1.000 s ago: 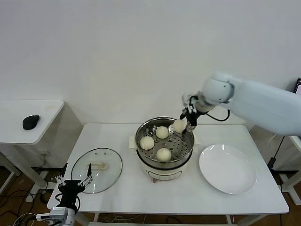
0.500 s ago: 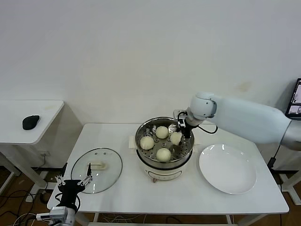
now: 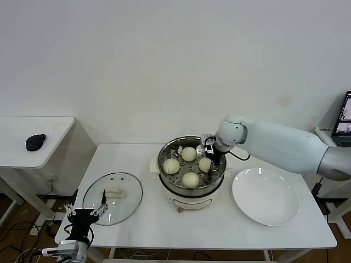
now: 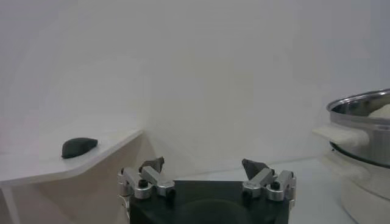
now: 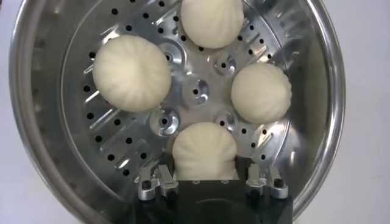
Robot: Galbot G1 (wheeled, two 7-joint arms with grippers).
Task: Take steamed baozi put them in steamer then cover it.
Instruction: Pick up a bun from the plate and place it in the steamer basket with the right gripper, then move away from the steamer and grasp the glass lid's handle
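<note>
The steamer stands mid-table with four cream-white baozi inside. Three lie loose. My right gripper reaches into the basket's right side, letting go of the fourth baozi, which rests low on the perforated floor. In the right wrist view the fourth baozi sits between my fingers at the right gripper, with the others around it. The glass cover lies flat on the table at the left. My left gripper is parked open at the front left, also seen in its wrist view.
An empty white plate lies to the right of the steamer. A low side table at far left carries a black mouse. The steamer's rim shows in the left wrist view.
My right gripper came down from above the steamer's right rim into the basket, carrying the baozi to the perforated floor. The left arm has not moved.
</note>
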